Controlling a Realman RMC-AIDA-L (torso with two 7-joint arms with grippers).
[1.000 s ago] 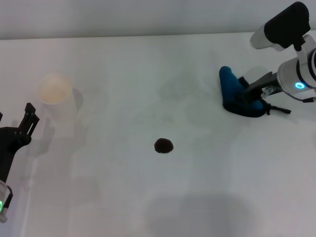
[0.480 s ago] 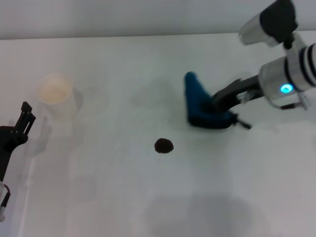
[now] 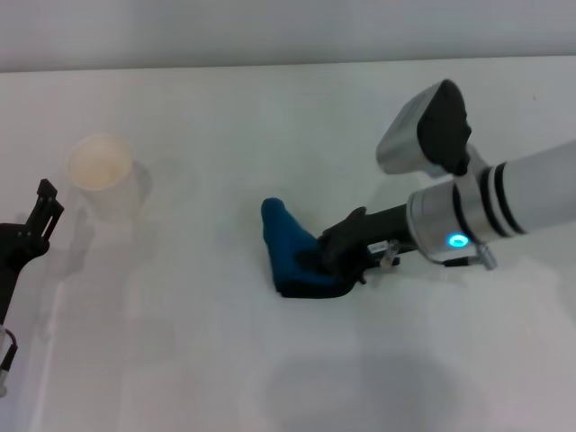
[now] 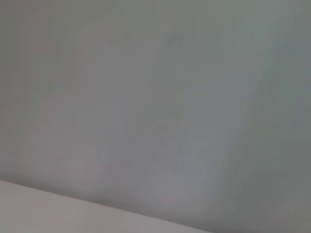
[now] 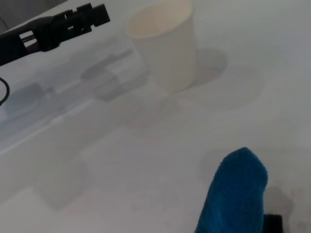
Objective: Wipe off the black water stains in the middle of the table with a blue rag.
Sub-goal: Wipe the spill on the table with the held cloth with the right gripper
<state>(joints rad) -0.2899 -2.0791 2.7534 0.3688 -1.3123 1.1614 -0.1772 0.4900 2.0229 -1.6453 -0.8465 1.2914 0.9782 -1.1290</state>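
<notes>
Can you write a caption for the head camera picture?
Right gripper presses the blue rag onto the middle of the white table.

A bare test bench in a lab or robot workroom, by the look of it. The surface [image 3: 270,117] is broad, plain, white and matte, with only faint grey smudges, and it ends at a blank pale wall [image 3: 270,31] with no furniture, window or decoration in sight. Two robot arms reach over it, a white one [image 3: 513,202] with a lit blue ring and a black one [image 3: 22,247] at the left edge. The only loose items are a paper cup [image 3: 101,171] and a blue rag [image 3: 292,252], sparse props rather than the clutter of a home or kitchen.
</notes>
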